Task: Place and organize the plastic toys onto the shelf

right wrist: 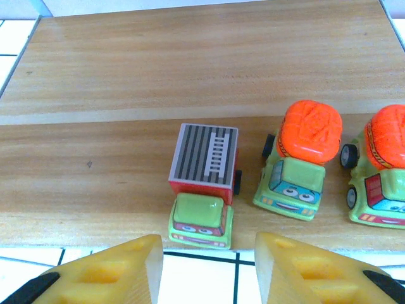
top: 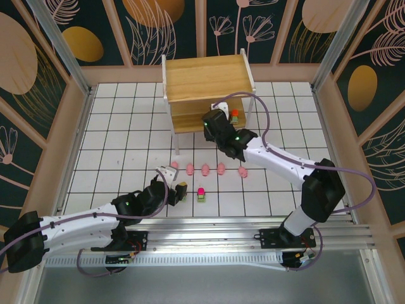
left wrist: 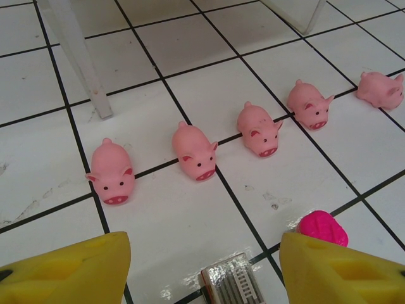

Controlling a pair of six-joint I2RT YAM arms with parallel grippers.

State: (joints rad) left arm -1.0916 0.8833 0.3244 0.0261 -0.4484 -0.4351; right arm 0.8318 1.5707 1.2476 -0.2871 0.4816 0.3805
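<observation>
Right hand [right wrist: 206, 250] is part open and pinches nothing. Its two yellow fingers [right wrist: 107, 272] sit low in the wrist view, either side of a red ladder truck [right wrist: 202, 190] w/ a green cab. That truck stands free at the front edge of the lower board [right wrist: 95, 183], cab toward the hand. Just beside it, on the right of that view, are two orange mixer trucks [right wrist: 299, 161], side by side but not touching. So three blocky toys are on the shelf [top: 205, 79], all on the lower tier.

Left hand [left wrist: 204, 247] is part open too, low over the desk [left wrist: 190, 82]. Btwn its fingers, touching neither, lies a grey-roof truck [left wrist: 231, 288]. A pink-top toy [left wrist: 323, 227] sits near it, partly hidden behind the finger on the right of that view. Beyond these, five pigs [left wrist: 259, 130] stand in a row on the desk, not far from a shelf leg [left wrist: 79, 57].

We judge the step in hand to be the trucks, w/ the pigs untouched, so the task is under half done. As we read it, the right hand should back straight off w/o nudging the ladder truck, which sits close to the board's lip. The left hand needs to drop a little, centre on the grey-roof truck and close across its sides, then lift w/o knocking the pink-top toy.
</observation>
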